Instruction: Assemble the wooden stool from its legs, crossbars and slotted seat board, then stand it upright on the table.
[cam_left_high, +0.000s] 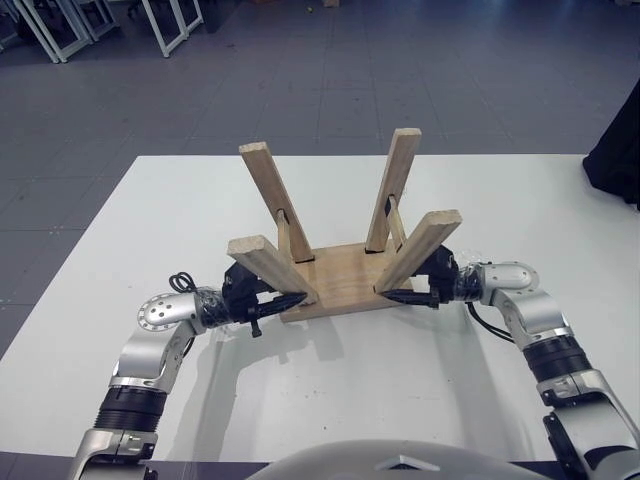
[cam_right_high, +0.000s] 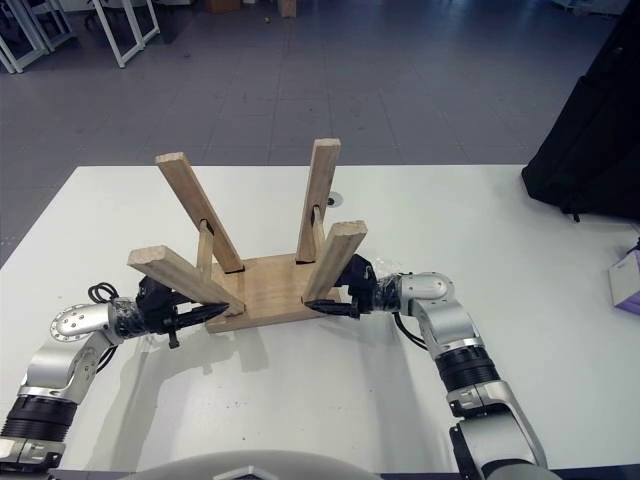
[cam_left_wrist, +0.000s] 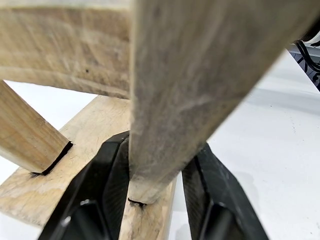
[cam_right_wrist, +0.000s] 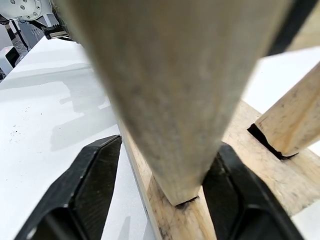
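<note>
The stool (cam_left_high: 335, 282) lies inverted on the table (cam_left_high: 420, 390), legs up. Your left gripper (cam_left_high: 284, 300) pinches the near-left leg (cam_left_high: 268, 263) at its base; the right gripper (cam_left_high: 400, 294) straddles the near-right leg (cam_left_high: 422, 243), fingers loosely spread.

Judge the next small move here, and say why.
Probably close the right hand on the near right leg: its fingers straddle the leg's base with a gap showing on one side, and the stool lies upside down, seat board flat on the table, so flipping needs a firm grip.
</note>
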